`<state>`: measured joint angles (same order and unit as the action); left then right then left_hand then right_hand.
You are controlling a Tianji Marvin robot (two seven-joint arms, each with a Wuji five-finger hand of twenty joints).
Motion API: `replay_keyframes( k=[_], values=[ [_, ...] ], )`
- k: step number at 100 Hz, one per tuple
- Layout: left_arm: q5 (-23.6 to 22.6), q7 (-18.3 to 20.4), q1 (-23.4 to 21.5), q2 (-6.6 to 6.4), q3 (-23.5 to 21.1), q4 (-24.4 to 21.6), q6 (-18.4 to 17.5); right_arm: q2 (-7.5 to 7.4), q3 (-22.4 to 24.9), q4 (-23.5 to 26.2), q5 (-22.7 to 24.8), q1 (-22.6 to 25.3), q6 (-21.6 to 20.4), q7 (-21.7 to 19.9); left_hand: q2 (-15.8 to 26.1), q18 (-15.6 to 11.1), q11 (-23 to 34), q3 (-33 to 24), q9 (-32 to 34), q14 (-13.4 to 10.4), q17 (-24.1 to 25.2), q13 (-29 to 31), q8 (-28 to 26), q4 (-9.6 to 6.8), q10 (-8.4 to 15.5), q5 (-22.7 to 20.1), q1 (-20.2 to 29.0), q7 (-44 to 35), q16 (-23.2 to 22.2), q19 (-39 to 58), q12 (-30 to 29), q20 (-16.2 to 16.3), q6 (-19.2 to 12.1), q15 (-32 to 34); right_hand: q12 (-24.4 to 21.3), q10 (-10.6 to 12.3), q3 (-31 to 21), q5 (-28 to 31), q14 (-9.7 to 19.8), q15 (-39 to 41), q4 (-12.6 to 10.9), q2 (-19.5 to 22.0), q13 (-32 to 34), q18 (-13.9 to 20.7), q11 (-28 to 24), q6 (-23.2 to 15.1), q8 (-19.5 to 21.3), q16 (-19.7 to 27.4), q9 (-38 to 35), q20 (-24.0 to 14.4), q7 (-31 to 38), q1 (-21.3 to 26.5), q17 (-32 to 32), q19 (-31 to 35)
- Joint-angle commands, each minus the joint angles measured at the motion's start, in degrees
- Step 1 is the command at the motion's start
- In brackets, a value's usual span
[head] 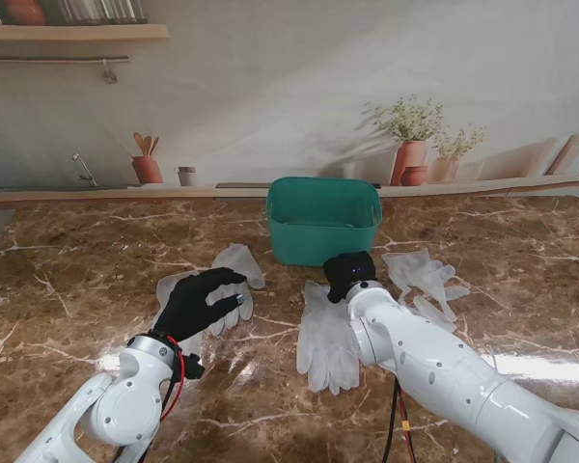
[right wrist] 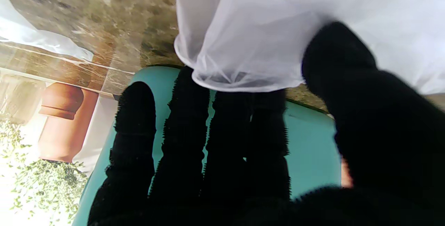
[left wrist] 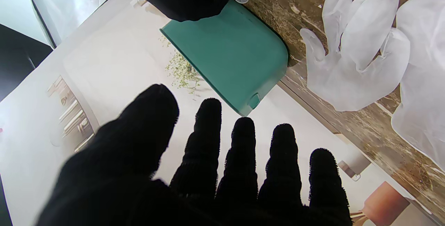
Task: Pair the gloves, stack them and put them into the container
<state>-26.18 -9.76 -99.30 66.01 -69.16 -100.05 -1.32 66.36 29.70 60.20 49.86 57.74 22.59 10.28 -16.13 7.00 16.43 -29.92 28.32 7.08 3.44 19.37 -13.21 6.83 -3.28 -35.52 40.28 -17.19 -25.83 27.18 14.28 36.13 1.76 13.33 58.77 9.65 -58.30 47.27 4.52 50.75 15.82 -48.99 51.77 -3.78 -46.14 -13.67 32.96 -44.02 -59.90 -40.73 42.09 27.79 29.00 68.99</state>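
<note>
While the stand view hides the right robot hand (head: 350,275) fingers, its wrist view shows them touching a glove cuff (right wrist: 243,45), grasp unclear | brown marble counter (head: 77,289), painted wall | left robot hand (head: 201,299) spread, empty, over gloves (head: 234,280) left of the green container (head: 323,220)

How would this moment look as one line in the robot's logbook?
left hand open over left gloves | right hand at middle gloves, grip unclear | container holds no gloves

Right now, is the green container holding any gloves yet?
Cannot tell. The green container stands upright, but its floor is hidden; gloves lie on the table.
</note>
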Motion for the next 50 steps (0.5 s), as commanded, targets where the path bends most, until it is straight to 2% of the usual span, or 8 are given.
replay_keyframes(
  k=[1,6,10,16,23,27,37,50],
  values=[
    [-0.1,0.0,-0.4,0.01,0.0,-0.1,0.2,-0.16,0.3,0.1,0.0,1.5,-0.6,0.1,2.3,-0.3,-1.2,1.5,0.1,-2.9,0.9,-0.3,0.3,-1.45,1.2,-0.9,-0.1,-0.4,0.6,-1.9,-0.6,1.1,-0.6,-1.8,2.6,1.5,1.2,2.2,0.5,0.1,3.8,-2.8,-2.5,-0.4,-0.6,-5.6,1.9,-1.3,0.2,-1.6,8.5,2.6,-2.2,0.5],
    [-0.2,-0.1,-0.5,0.03,0.0,0.0,0.2,-0.35,0.9,0.7,0.4,2.1,-0.9,0.4,2.3,-0.3,-1.2,1.6,0.2,-2.9,0.9,-0.3,0.3,-1.48,1.2,-1.0,0.0,-0.5,0.6,-2.1,-0.6,1.2,-0.6,-1.8,-0.1,0.2,1.3,6.1,0.0,-2.7,3.7,-3.2,-6.1,-0.1,4.0,-6.2,2.9,-0.3,4.3,-1.5,11.4,2.9,-3.9,-0.7],
    [-0.4,-0.2,-0.5,0.04,0.0,0.0,0.2,-0.67,1.4,1.5,0.8,2.6,-1.2,-0.1,2.3,-0.3,-1.2,1.6,0.1,-2.9,0.9,-0.2,0.3,-1.49,1.1,-1.0,0.0,-0.5,0.6,-2.1,-0.6,1.2,-0.6,-1.8,-7.3,-1.8,1.3,7.2,-0.7,-7.4,3.6,-3.4,-10.6,0.3,10.8,-6.1,2.5,1.9,9.8,-1.8,12.1,2.7,-5.6,-2.1],
    [-0.4,-0.3,-0.5,0.05,0.0,0.0,0.2,-0.91,2.1,2.4,1.3,3.4,-1.4,-0.2,2.3,-0.3,-1.2,1.7,0.2,-2.9,0.9,-0.3,0.3,-1.5,1.2,-1.1,0.0,-0.5,0.7,-2.3,-0.6,1.3,-0.7,-1.9,-14.8,-3.4,1.2,7.1,-1.1,-12.6,3.4,-3.1,-12.1,0.3,15.9,-5.9,3.0,5.8,12.5,-2.1,11.9,2.7,-6.1,-3.1],
    [-0.4,-0.4,-0.5,0.06,0.0,0.1,0.0,-1.03,3.1,3.2,1.6,4.4,-1.7,0.3,2.4,-0.3,-1.2,1.8,0.1,-2.9,0.9,-0.3,0.3,-1.51,1.2,-1.1,0.1,-0.5,0.7,-2.5,-0.6,1.3,-0.6,-1.9,-22.0,-4.9,1.0,6.9,-2.5,-19.1,3.1,-3.1,-9.4,-0.9,20.4,-5.7,3.5,11.3,11.8,-1.5,11.8,2.9,-4.8,-4.5],
    [-0.5,-0.4,-0.5,0.04,0.0,0.1,-0.1,-0.99,3.6,3.4,1.7,4.9,-2.1,1.0,2.5,-0.2,-1.2,1.8,0.2,-3.0,0.9,-0.2,0.3,-1.52,1.3,-1.1,0.1,-0.5,0.7,-2.5,-0.6,1.4,-0.6,-1.9,-26.3,-5.4,0.3,5.9,-3.8,-22.0,2.5,-3.0,-2.7,-1.8,22.0,-5.2,4.4,14.5,7.7,-0.6,11.3,3.9,-1.1,-4.3],
    [-0.6,-0.4,-0.5,0.02,0.1,0.2,-0.3,-0.8,4.4,3.3,1.5,5.7,-3.2,2.7,2.5,-0.2,-1.2,2.0,0.2,-3.0,0.9,-0.2,0.3,-1.53,1.3,-1.1,0.1,-0.5,0.7,-2.7,-0.6,1.5,-0.7,-1.9,-28.8,-4.8,-1.0,2.8,-4.2,-22.3,1.9,-3.1,7.9,-2.8,21.2,-3.5,3.9,16.0,-1.8,1.1,9.6,5.2,6.8,-1.2],
    [-0.7,-0.5,-0.7,0.03,0.0,0.1,-0.5,-0.43,4.4,2.5,0.8,6.0,-3.9,4.0,2.6,-0.2,-1.2,2.2,0.3,-3.1,0.9,-0.1,0.2,-1.56,1.3,-1.3,0.2,-0.5,0.7,-2.8,-0.6,1.7,-0.6,-1.9,-22.7,-3.6,-2.5,4.5,-3.5,-18.0,1.6,-3.2,16.0,-2.6,19.6,-2.9,0.9,13.1,-10.3,2.6,11.0,6.9,14.0,5.6]
  ],
)
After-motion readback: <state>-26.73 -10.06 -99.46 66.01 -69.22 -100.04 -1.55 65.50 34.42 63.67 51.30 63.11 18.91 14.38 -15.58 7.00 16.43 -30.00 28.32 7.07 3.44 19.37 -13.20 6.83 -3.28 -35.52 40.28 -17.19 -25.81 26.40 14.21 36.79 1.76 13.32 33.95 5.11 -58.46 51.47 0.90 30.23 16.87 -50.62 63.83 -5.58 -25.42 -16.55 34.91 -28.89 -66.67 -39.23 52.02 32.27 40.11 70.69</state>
